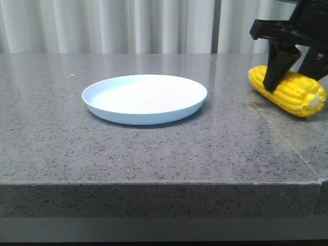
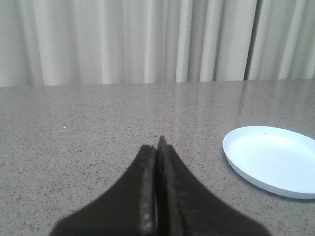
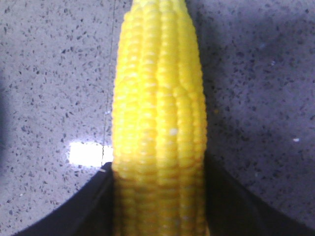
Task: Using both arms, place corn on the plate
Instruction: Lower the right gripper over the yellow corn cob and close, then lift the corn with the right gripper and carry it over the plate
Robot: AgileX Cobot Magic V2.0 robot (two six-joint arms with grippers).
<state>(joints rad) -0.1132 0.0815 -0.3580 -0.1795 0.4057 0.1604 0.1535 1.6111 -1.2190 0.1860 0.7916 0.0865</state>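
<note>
Right pincer (image 3: 160, 196) clamps corn (image 3: 160, 98); plate (image 1: 145, 98) apart; no writing legible.

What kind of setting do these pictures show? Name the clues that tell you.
Probably a staged robot test bench, not a real kitchen: a speckled grey stone-look table, pale curtains as backdrop, and only a plate and corn set out.

The corn (image 1: 289, 92) is bright yellow, its kernels set in even lengthwise rows, with a paler, cream-yellow cut end. The plate (image 1: 145, 98) is a plain pale blue-white, unpatterned. The worktop (image 1: 102, 148) is grey stone, speckled all over with fine black and pale flecks. Both the right claw (image 1: 279, 72) and the left claw (image 2: 157, 196) are matt black. The curtain (image 1: 107, 25) behind is off-white with soft vertical folds.
</note>
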